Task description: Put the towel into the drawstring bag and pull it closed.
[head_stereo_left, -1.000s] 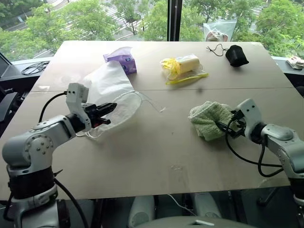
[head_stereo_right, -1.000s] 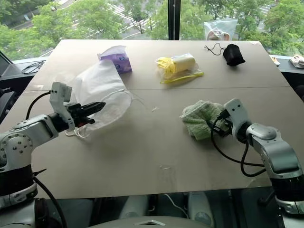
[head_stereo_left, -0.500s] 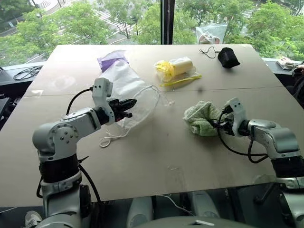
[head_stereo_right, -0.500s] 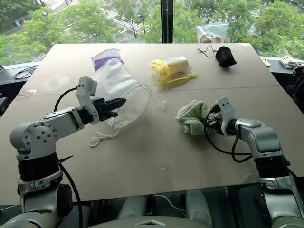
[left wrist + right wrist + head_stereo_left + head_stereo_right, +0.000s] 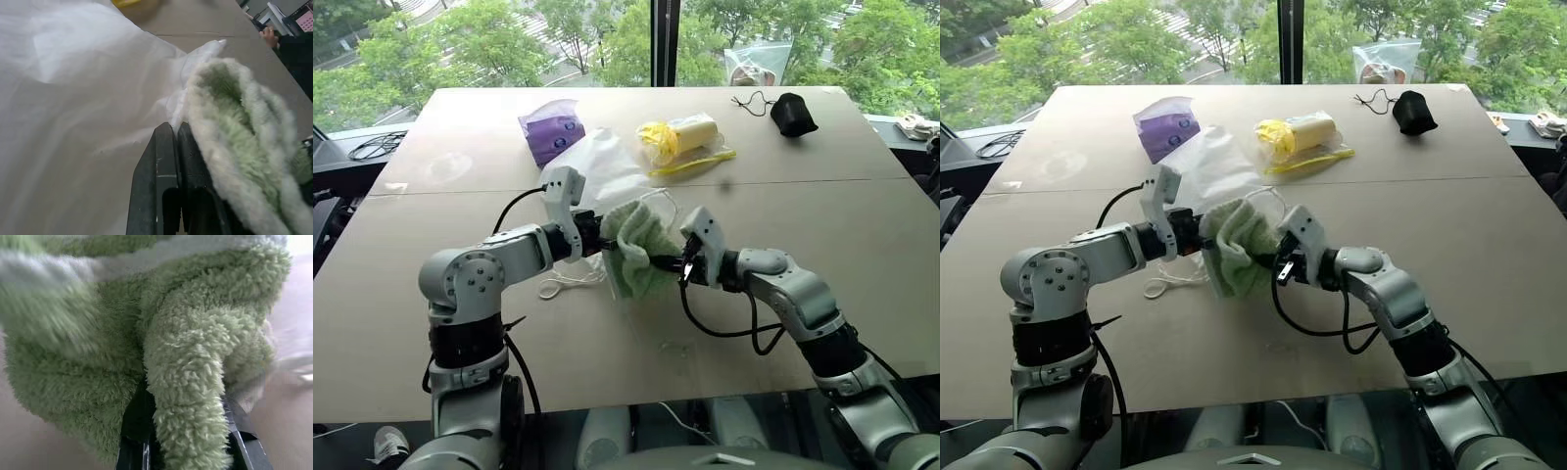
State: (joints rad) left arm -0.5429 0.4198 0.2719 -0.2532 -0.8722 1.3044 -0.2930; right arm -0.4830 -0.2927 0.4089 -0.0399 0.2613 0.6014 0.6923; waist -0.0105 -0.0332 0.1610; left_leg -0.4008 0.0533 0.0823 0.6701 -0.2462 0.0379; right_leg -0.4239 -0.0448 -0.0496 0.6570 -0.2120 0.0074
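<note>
A brown table [image 5: 636,362] is seen from above, with trees beyond a window at the far side. Near the middle of the table, the two arms are brought close together. The towel [image 5: 636,253], pale green and fluffy, is held clear of the table surface, clamped between the fingers of the right gripper [image 5: 677,264], with a thick fold of it bulging up between them in the right wrist view. A second ago the towel lay on the right part of the table with those fingers spread around it; since then it has been gripped and carried leftward to the bag.

The drawstring bag [image 5: 597,162], white and translucent, is held up at its gathered neck by the left gripper [image 5: 595,245], whose fingers are pressed together on the thin fabric. The bag has also been brought rightward from the left part of the table. The towel is now touching the neck of the bag, just right of the left gripper, but it is not judged to be inside yet; whether the mouth is open enough cannot be told. A white cord loop [image 5: 560,287] is lying on the table just below the left arm.

On the far part of the table, a purple tissue pack [image 5: 551,134], a clear packet of yellow items [image 5: 685,137] and a small black pouch [image 5: 796,113] are left untouched.
</note>
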